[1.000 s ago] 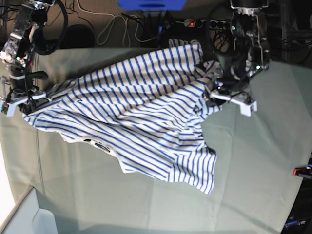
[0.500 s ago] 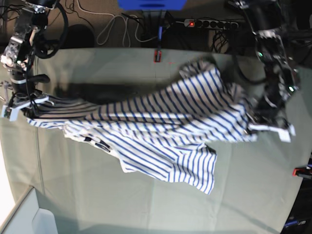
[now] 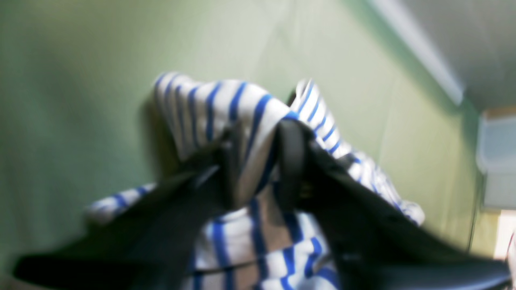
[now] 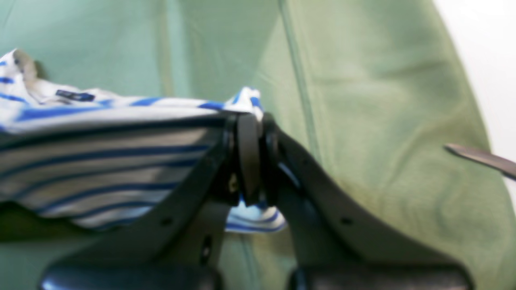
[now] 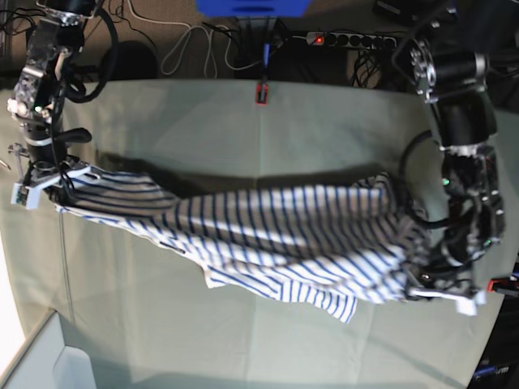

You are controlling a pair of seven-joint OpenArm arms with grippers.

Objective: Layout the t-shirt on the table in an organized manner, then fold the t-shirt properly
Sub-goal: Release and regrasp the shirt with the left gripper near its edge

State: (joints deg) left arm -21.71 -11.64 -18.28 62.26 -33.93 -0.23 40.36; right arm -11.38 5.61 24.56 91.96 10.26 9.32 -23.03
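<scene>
Progress: the t-shirt [image 5: 268,243] is being stretched between the two arms across the middle of the table [image 5: 243,121], part hanging in the air and part trailing on the cloth; by my judgement the laying-out is only under way.
Done: each arm is gripping an opposite end of the shirt, so the spread is starting to take shape.
Left to do: the shirt is lying twisted and bunched, with a loose flap drooping toward the table's near edge; flattening it and every fold are, I judge, not yet done.
Left gripper [image 3: 258,161]: the jaws are standing narrow and are pinching a bunched fold of striped cloth, near the table's right edge in the base view; the wrist picture is blurred.
Right gripper [image 4: 252,161]: the jaws are pressing almost together on a thin edge of the shirt, close to the table's left edge in the base view.
Tag [image 4: 74,95]: a small dark blue tag is showing on the shirt beside the right arm's grip.
</scene>
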